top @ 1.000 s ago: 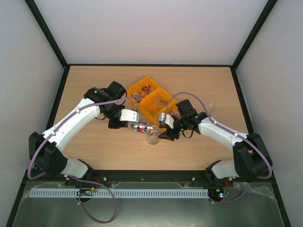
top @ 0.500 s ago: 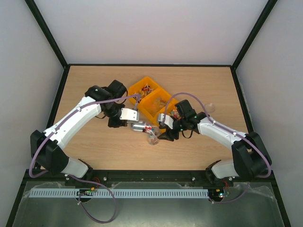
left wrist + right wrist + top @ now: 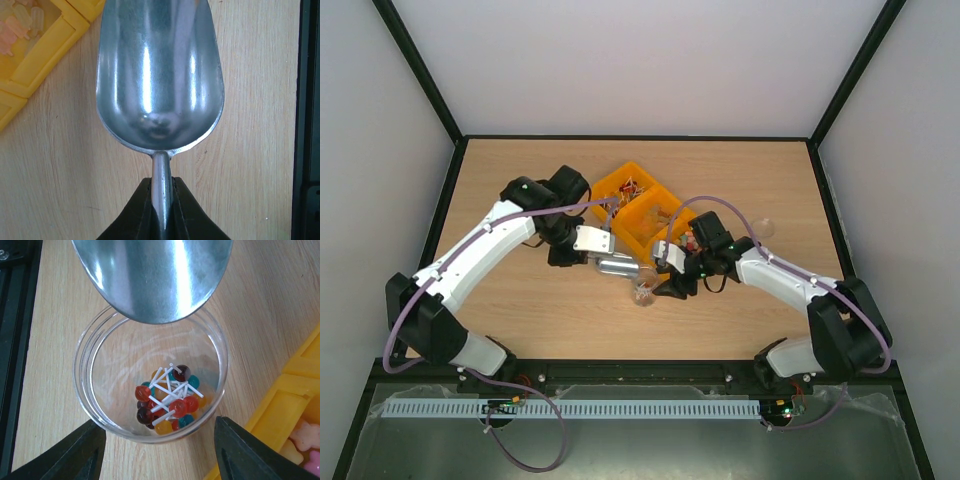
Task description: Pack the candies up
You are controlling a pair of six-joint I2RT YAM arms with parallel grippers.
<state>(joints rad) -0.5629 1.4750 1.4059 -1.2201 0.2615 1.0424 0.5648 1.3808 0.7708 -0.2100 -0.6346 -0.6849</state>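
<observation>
My left gripper [image 3: 161,202] is shut on the handle of a silver scoop [image 3: 160,75], whose bowl is empty. In the top view the scoop [image 3: 613,265] points right, its tip over a clear jar [image 3: 643,292]. In the right wrist view the jar [image 3: 95,390] stands on the table with several small candies [image 3: 170,400] in its bottom: red, orange, teal and dark lollipops with white sticks. The scoop's tip [image 3: 150,275] hangs over the jar's far rim. My right gripper [image 3: 159,432] holds the jar, one finger on each side, against the glass.
Yellow bins [image 3: 640,215] with more candies stand just behind the jar and scoop. One bin corner [image 3: 35,55] holds pale pink pieces [image 3: 22,20]; another bin edge [image 3: 295,390] lies right of the jar. The table's black front rail [image 3: 12,315] lies to the jar's left.
The coloured candies that lay in the scoop a second ago have slid out into the jar. The scoop now shows bare. The right arm has barely moved.
</observation>
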